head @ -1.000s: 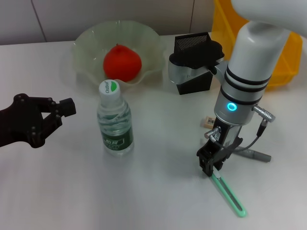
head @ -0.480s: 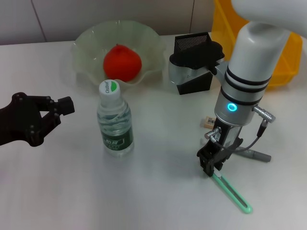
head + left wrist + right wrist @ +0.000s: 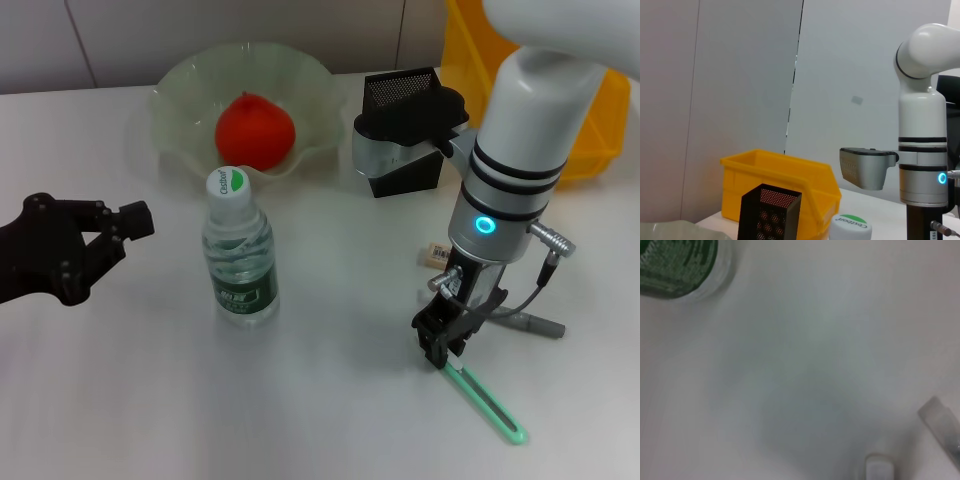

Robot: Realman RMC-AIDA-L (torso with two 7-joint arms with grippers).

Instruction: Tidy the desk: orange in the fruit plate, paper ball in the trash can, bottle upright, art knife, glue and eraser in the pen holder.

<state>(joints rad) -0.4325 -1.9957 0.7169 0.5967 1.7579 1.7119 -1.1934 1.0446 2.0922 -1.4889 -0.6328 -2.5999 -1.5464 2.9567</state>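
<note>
Head view: I see my right gripper pointing down at the desk near its front right, fingers closed on the near end of the green knife, whose far end lies flat on the desk toward the front edge. The eraser and the glue lie beside that arm. The bottle stands upright mid-desk. The orange sits in the plate at the back; the holder stands to its right, the yellow bin at the back right corner. My left gripper hovers at the left edge, fingers together, empty.

Left wrist view: holder, bin, bottle cap, right arm.

Right wrist view: bottle base; I cannot identify the two pale objects.
</note>
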